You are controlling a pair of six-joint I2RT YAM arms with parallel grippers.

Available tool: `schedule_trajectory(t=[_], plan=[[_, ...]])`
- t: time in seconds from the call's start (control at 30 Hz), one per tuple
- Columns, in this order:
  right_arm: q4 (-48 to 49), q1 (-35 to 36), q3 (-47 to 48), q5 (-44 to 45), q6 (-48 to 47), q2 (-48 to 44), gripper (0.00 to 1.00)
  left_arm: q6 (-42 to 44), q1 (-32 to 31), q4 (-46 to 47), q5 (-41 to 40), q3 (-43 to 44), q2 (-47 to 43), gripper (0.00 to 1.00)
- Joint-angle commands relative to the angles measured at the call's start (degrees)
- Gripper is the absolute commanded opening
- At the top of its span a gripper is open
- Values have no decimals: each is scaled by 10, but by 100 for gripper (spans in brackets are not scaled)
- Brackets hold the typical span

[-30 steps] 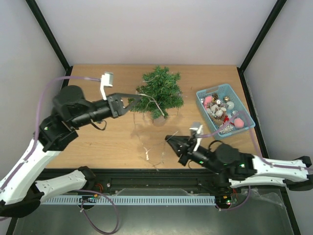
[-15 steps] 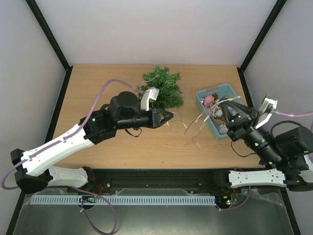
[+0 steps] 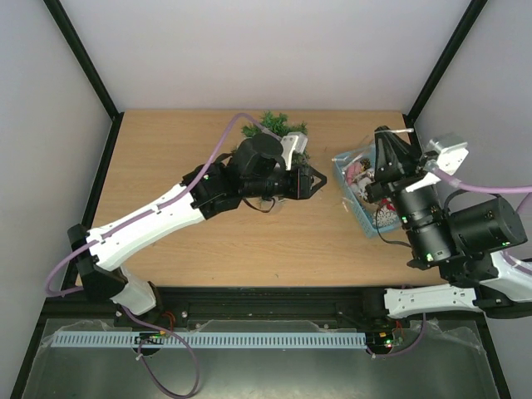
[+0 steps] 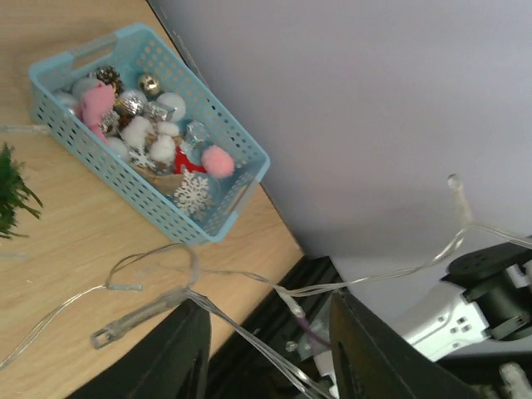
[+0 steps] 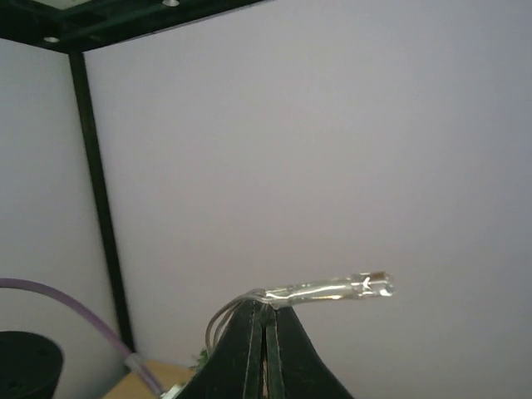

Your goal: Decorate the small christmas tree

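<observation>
The small christmas tree (image 3: pixel 278 125) stands at the back of the table, mostly hidden behind my left arm; one branch tip (image 4: pixel 12 193) shows in the left wrist view. My left gripper (image 3: pixel 313 181) sits just right of the tree, and in its own view the left gripper (image 4: pixel 268 301) is open. Thin strands of a clear light string (image 4: pixel 141 309) run loosely between its fingers. My right gripper (image 3: pixel 387 140) is raised over the basket. Seen from its wrist, the right gripper (image 5: pixel 266 306) is shut on the string's wire just behind a clear bulb (image 5: pixel 345 288).
A light-blue basket (image 4: pixel 223 191) of ornaments sits at the right side of the table, and my right arm partly covers the basket (image 3: pixel 351 199) in the top view. The black frame post (image 3: pixel 431 83) and the grey walls stand close behind it.
My left arm swung right across the front of the tree and its jaws opened. My right arm rose up and back over the basket, carrying the light string.
</observation>
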Motion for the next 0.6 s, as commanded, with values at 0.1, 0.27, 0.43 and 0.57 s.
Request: schedule_trajectory(t=[0.1, 0.27, 0.43, 0.57], plan=[[211, 3, 68, 29, -243, 32, 1, 46, -1, -58, -28, 65, -4, 52], [206, 3, 115, 1, -270, 64, 1, 71, -1, -93, -25, 106, 5, 58], [204, 3, 157, -19, -309, 111, 1, 100, -2, -136, -26, 146, 17, 58], [204, 3, 168, -42, -321, 122, 1, 137, -3, -176, -33, 195, 30, 58]])
